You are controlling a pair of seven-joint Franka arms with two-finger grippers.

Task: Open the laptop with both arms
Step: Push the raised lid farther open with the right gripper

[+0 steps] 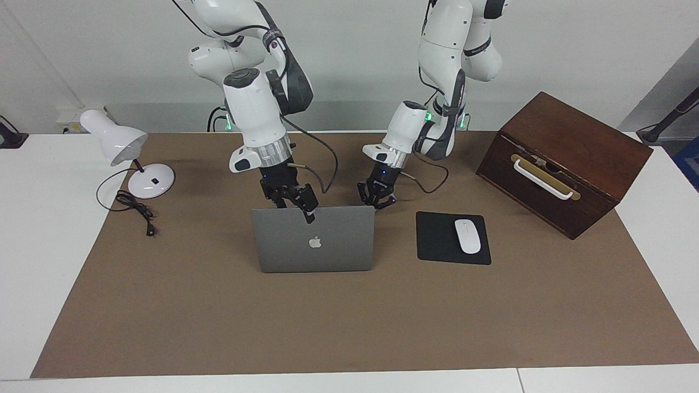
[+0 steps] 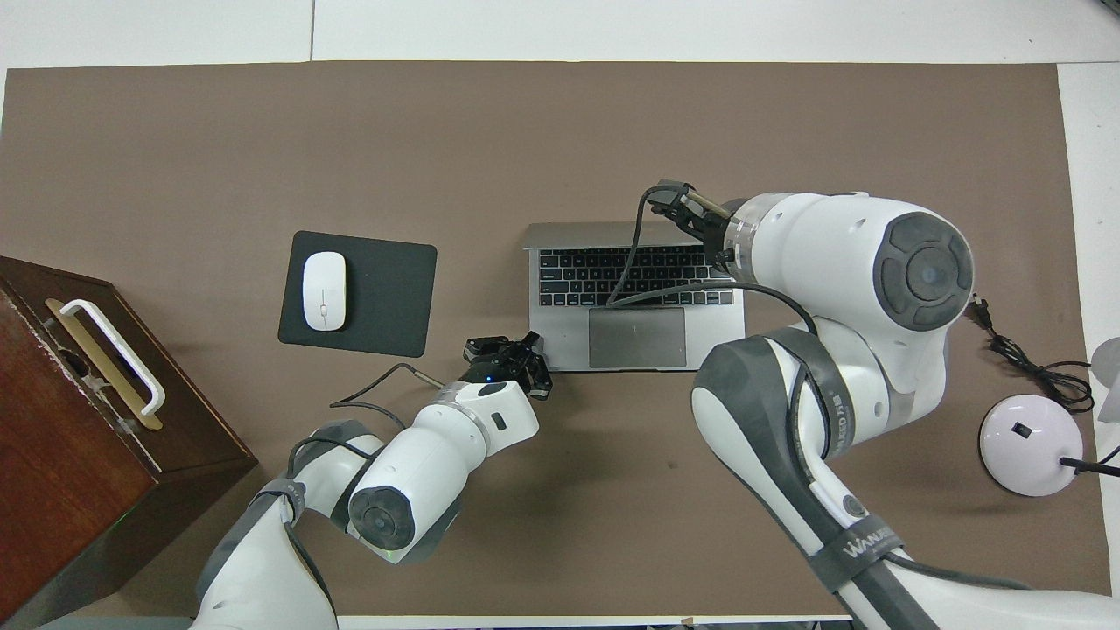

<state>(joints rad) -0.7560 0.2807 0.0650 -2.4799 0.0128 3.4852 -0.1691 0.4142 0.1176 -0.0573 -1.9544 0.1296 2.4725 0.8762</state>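
The silver-grey laptop (image 1: 314,245) stands open in the middle of the brown mat, its lid upright with the apple logo showing in the facing view. Its keyboard and trackpad (image 2: 637,337) show in the overhead view. My right gripper (image 1: 306,210) (image 2: 674,197) is at the lid's top edge, one finger on the lid's outer face, wide open. My left gripper (image 1: 377,199) (image 2: 507,354) is low at the corner of the laptop's base nearest the robots, toward the left arm's end, with its fingers spread.
A black mouse pad (image 1: 437,240) (image 2: 385,289) with a white mouse (image 1: 467,236) lies beside the laptop toward the left arm's end. A dark wooden box (image 1: 568,158) with a white handle stands further that way. A white desk lamp (image 1: 150,180) and its cable (image 1: 134,207) lie toward the right arm's end.
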